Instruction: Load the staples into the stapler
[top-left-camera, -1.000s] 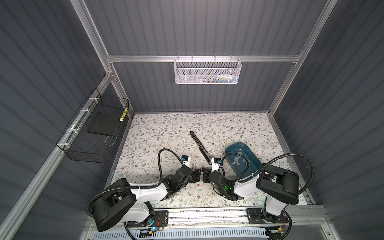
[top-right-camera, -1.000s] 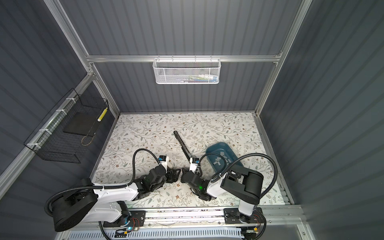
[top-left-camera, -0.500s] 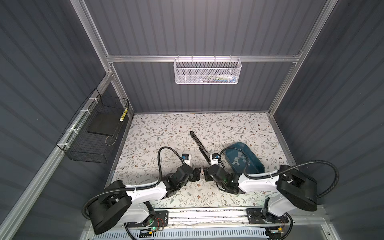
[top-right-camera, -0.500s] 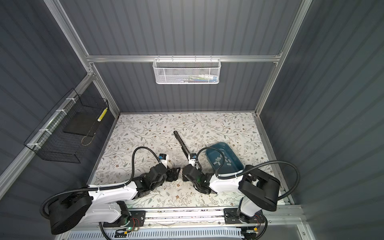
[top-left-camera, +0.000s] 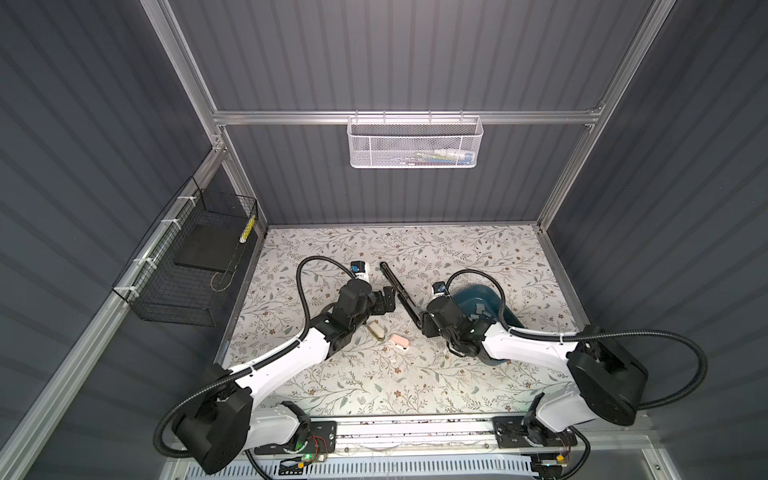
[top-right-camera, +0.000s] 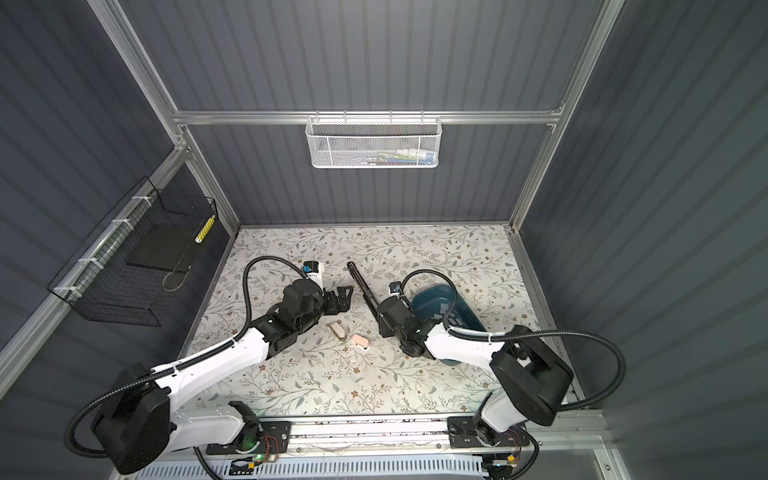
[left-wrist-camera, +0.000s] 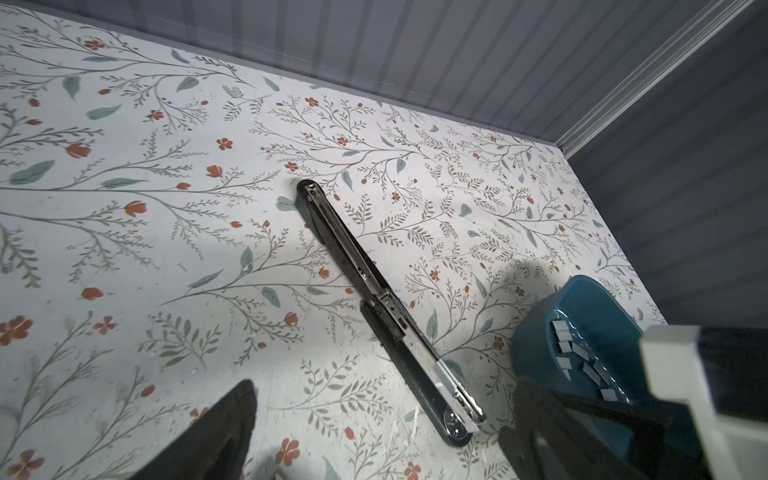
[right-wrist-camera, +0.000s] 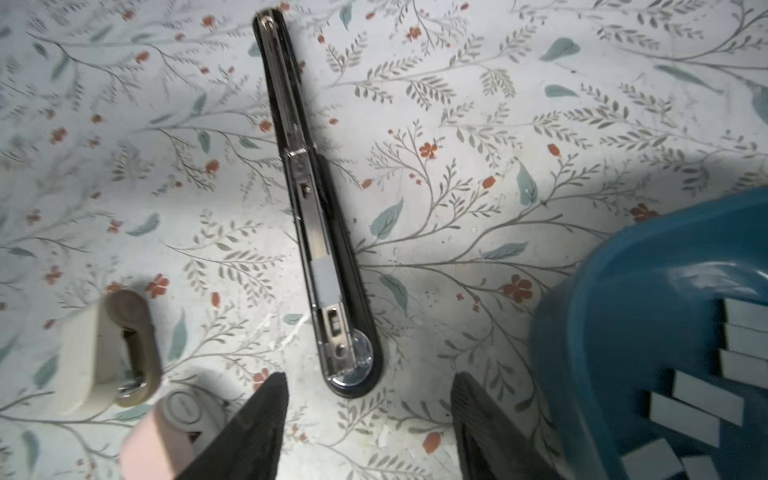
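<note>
The black stapler lies opened out flat on the floral table, its metal channel facing up. One grey strip of staples sits in that channel near the stapler's front end. More staples lie loose in the blue tray. My left gripper hangs open just left of the stapler, holding nothing. My right gripper is open at the stapler's near end, empty, its fingers straddling that end.
A small beige stapler and a pink one lie on the table in front of the grippers. A white mesh basket hangs on the back wall, a black wire basket on the left wall.
Both grippers have opened, the right one from shut. Both drew away from the front middle toward the stapler, uncovering the beige and pink small staplers.
</note>
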